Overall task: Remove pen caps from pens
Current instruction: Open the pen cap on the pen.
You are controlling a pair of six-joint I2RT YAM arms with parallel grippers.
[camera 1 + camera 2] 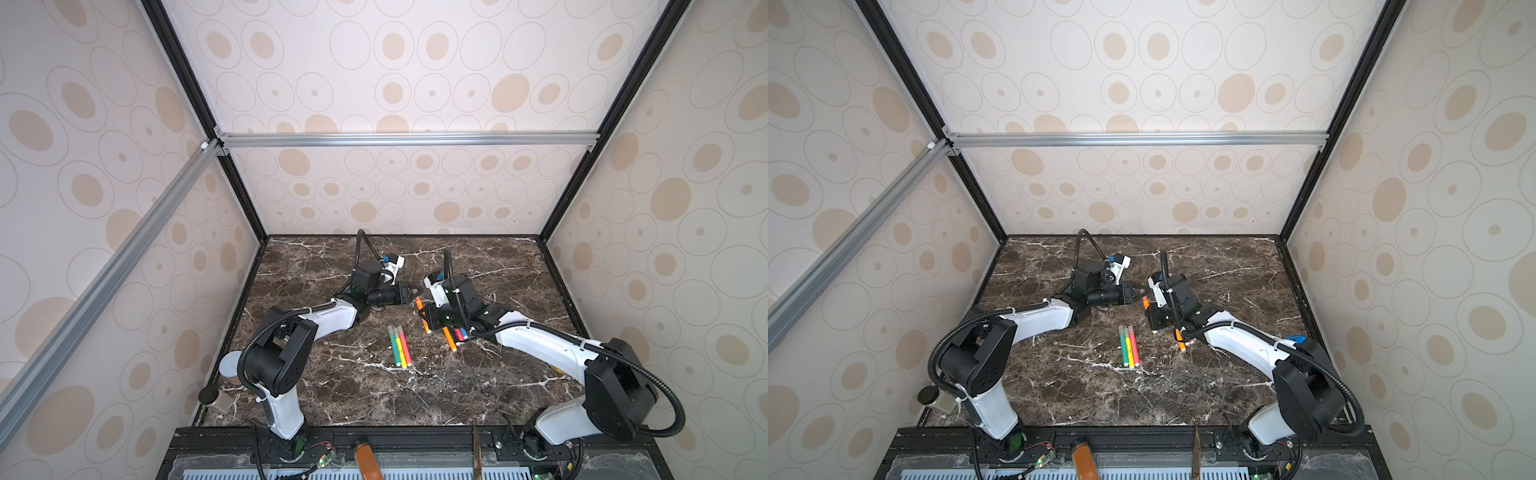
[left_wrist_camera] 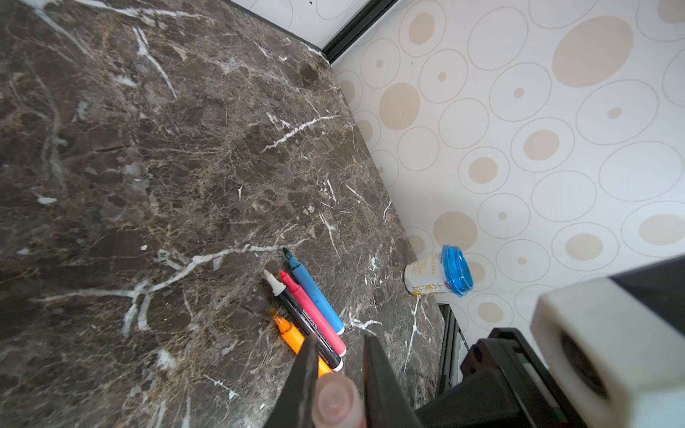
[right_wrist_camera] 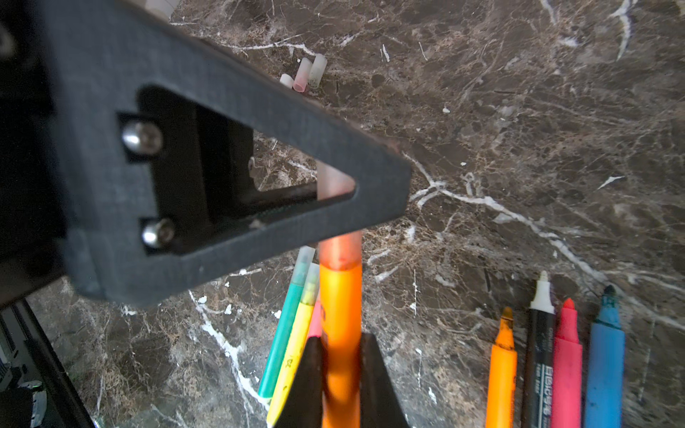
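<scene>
**Both grippers at one orange pen, cap not off yet**

So the two arms meet over the middle of the tabletop [image 1: 332,390], a bit toward the far edge. The right gripper [image 3: 341,355] is clamped tight on the barrel of an orange pen [image 3: 341,315], which it holds up off the marble. The left gripper [image 1: 412,291] is closing around the cap [image 3: 339,246] at the pen's other end. The cap is seated on the pen, and the right wrist view shows no gap between the two. In the left wrist view you look straight at the cap's closed end, between both fingers [image 2: 307,370] but not yet pinched.

Everything else is just lying around:

- Three capped pens [image 1: 399,347] (green, yellow, pink) lie side by side and touching, about mid-tabletop, on the near side of the grippers.
- Four uncapped pens [image 3: 541,367] (orange, black, pinkish red, blue) lie in a neat row closer to the right edge. In both top views the right arm mostly covers them.
- Three loose caps [image 3: 304,72] are bunched together on the marble past the left gripper. Honestly can't tell which part of the tabletop that is.

There's also a cup with a blue lid [image 2: 439,274] at the right edge and a small jar [image 1: 214,400] at the near left corner.
</scene>
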